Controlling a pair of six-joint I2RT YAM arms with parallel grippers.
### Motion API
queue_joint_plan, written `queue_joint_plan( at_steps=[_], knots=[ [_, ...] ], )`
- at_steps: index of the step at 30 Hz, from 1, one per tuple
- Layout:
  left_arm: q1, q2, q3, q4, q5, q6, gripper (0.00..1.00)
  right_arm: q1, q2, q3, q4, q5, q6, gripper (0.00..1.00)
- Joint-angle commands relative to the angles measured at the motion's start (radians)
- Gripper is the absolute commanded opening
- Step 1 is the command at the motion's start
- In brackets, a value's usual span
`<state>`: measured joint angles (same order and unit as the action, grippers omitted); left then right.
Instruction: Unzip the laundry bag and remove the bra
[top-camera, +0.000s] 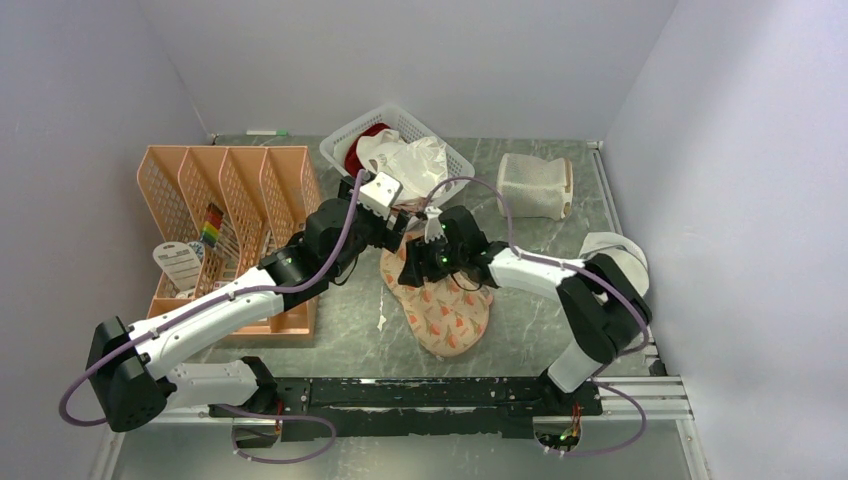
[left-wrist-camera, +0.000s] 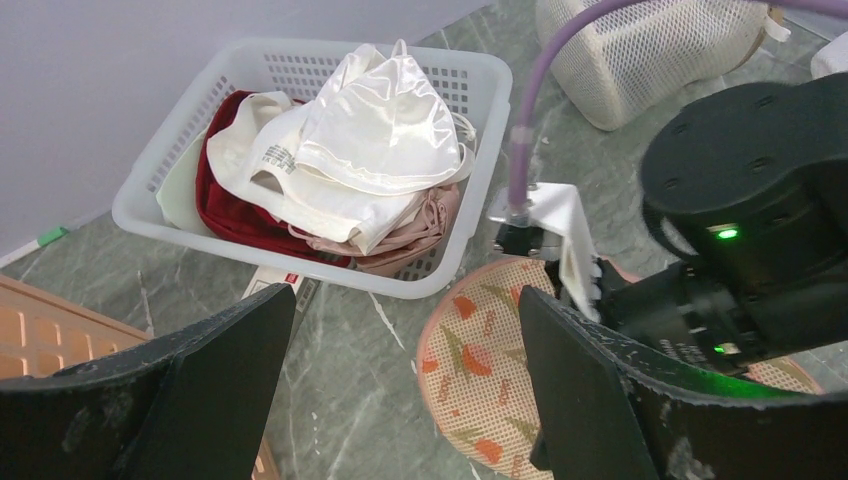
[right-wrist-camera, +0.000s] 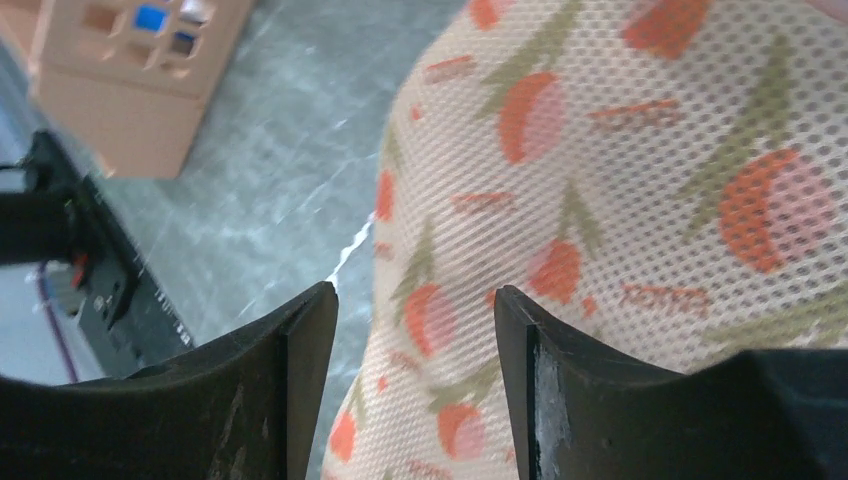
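The peach laundry bag (top-camera: 450, 315) with orange-red leaf print lies flat on the table's middle, its zipper edge closed where it shows. My left gripper (top-camera: 400, 232) hovers open over the bag's far lobe (left-wrist-camera: 480, 360), beside the basket; in the left wrist view (left-wrist-camera: 407, 295) its jaws stand wide apart with nothing between them. My right gripper (top-camera: 412, 262) is open low over the same lobe; in the right wrist view (right-wrist-camera: 412, 292) the printed mesh (right-wrist-camera: 600, 150) lies between and under the jaws. The bra is hidden.
A white basket (top-camera: 332, 143) of white, dark red and pale pink clothes stands behind the bag, also in the left wrist view (left-wrist-camera: 330, 272). An orange file rack (top-camera: 230, 200) is at the left. A white mesh cylinder (top-camera: 535, 185) and a round mesh disc (top-camera: 615, 250) are at the right.
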<state>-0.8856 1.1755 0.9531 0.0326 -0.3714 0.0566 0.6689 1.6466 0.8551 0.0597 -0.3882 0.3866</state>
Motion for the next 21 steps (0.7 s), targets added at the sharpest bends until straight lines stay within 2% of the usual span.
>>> queue_joint_plan(
  at_steps=[1, 5, 9, 15, 18, 21],
  knots=[
    [-0.006, -0.023, 0.015, 0.024, -0.014, 0.01, 0.94, -0.005, -0.143, -0.023, 0.007, -0.077, -0.075, 0.61],
    [-0.006, -0.019, 0.018, 0.019, -0.005, 0.008, 0.94, -0.024, -0.286, -0.092, -0.064, 0.111, -0.007, 0.63],
    [-0.006, -0.019, 0.019, 0.02, 0.004, 0.001, 0.94, -0.062, -0.371, -0.198, -0.107, 0.2, 0.116, 0.64],
    [-0.007, -0.022, 0.017, 0.02, -0.002, -0.005, 0.94, -0.061, -0.418, -0.344, -0.001, 0.144, 0.236, 0.63],
    [-0.006, -0.023, 0.01, 0.027, -0.01, -0.002, 0.94, -0.063, -0.424, -0.374, -0.015, 0.185, 0.241, 0.62],
    [-0.006, -0.02, 0.009, 0.03, -0.014, -0.001, 0.94, -0.075, -0.407, -0.328, -0.123, 0.346, 0.165, 0.62]
  ],
)
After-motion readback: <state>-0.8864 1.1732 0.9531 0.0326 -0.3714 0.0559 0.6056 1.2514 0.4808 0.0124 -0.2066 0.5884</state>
